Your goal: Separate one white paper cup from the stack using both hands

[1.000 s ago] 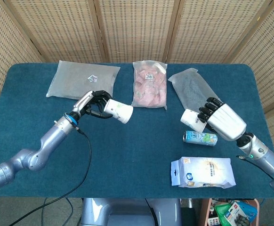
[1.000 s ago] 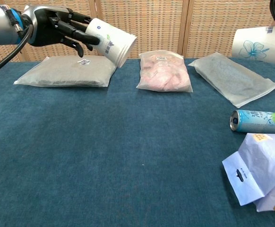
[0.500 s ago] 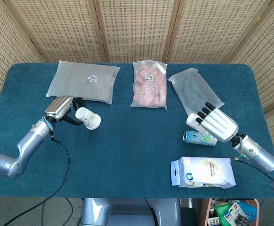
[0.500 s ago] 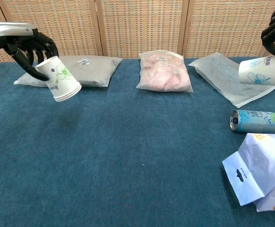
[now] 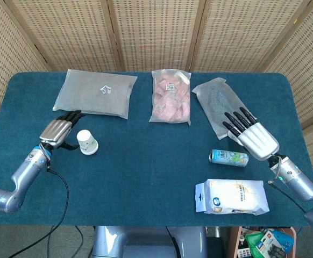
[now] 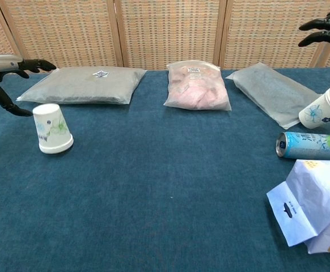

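1. One cup [image 6: 52, 128] is sitting rim-down on the bench [image 5: 146, 161], just in front of the grey pouch [image 5: 94, 92], free of any hold.
2. The left hand [image 5: 57, 130] is hovering just beside that cup, its fingers [image 5: 69, 114] spread and holding nothing.
3. A second cup [image 6: 324, 108] is leaning mouth-up behind the can [image 5: 229, 157], touching the edge of the flat clear bag [image 6: 278, 93]; in the head view the right hand is hiding it.
4. The right hand [image 5: 251, 135] is hanging above that cup with fingers [image 6: 324, 24] spread, gripping nothing.
5. A pink packet [image 5: 171, 97] is lying between pouch and clear bag; a white packet [image 5: 233, 196] is lying in front of the can.
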Motion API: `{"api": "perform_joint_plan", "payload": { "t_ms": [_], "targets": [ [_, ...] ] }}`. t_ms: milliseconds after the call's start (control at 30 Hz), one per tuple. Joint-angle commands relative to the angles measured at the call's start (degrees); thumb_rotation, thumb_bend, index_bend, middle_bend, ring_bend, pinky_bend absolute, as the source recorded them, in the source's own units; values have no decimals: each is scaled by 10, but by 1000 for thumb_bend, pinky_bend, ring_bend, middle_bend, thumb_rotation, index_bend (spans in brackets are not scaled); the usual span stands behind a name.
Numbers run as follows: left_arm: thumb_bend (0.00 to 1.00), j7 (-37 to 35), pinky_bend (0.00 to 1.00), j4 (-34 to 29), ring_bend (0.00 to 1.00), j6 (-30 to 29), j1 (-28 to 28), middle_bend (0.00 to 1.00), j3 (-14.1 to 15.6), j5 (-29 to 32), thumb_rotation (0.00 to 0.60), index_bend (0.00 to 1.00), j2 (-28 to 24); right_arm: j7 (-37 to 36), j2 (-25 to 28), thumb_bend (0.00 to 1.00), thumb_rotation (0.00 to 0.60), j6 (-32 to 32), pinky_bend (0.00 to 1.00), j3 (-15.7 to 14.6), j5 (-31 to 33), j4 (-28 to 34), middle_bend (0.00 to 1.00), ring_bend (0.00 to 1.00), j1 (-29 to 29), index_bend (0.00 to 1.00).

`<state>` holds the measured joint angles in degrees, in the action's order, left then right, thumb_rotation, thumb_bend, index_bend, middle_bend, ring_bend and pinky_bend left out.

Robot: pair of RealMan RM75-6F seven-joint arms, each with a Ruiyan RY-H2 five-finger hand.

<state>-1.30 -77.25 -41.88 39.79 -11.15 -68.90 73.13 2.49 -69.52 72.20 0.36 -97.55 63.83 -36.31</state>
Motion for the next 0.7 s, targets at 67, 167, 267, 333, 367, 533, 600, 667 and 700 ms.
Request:
{"api": "perform_joint_plan", "payload": {
  "t_ms": [67,167,267,333,367,533,600,667,700],
  "targets": [
    [241,-20,8,-24,0,-20,-16,0,-1,8,600,0,-25,22,29,0,600,22,0,20,28,72,55,68,27,118],
    [221,-46,0,-46,0,-51,-38,0,-4,1,600,0,-49,13,48,0,600,59,0,28,42,119,54,53,52,118],
    [187,-67,0,-67,0,-84,-61,0,-2,-7,600,0,-70,1,60,0,600,90,0,33,53,152,42,34,77,118],
    [165,-78,0,-81,0,-113,-82,0,1,-12,600,0,-84,-11,66,0,600,110,0,35,65,173,22,13,98,111],
    [158,-80,0,-87,0,-128,-92,0,3,-15,600,0,-90,-17,67,0,600,119,0,35,69,181,14,7,107,104],
    [137,-74,0,-125,0,-208,-149,0,21,-27,600,0,-117,-46,65,0,600,156,0,35,103,205,0,0,158,33],
    [134,-73,0,-139,0,-234,-168,0,27,-30,600,0,-124,-57,61,0,600,169,0,36,118,212,0,0,176,10],
    [131,-69,0,-154,0,-265,-190,0,36,-40,600,0,-130,-62,55,0,600,187,0,34,131,221,0,0,199,0],
    [130,-63,0,-162,0,-285,-205,0,43,-47,600,0,-133,-59,51,0,600,200,0,33,134,226,0,0,212,0]
  ]
}}
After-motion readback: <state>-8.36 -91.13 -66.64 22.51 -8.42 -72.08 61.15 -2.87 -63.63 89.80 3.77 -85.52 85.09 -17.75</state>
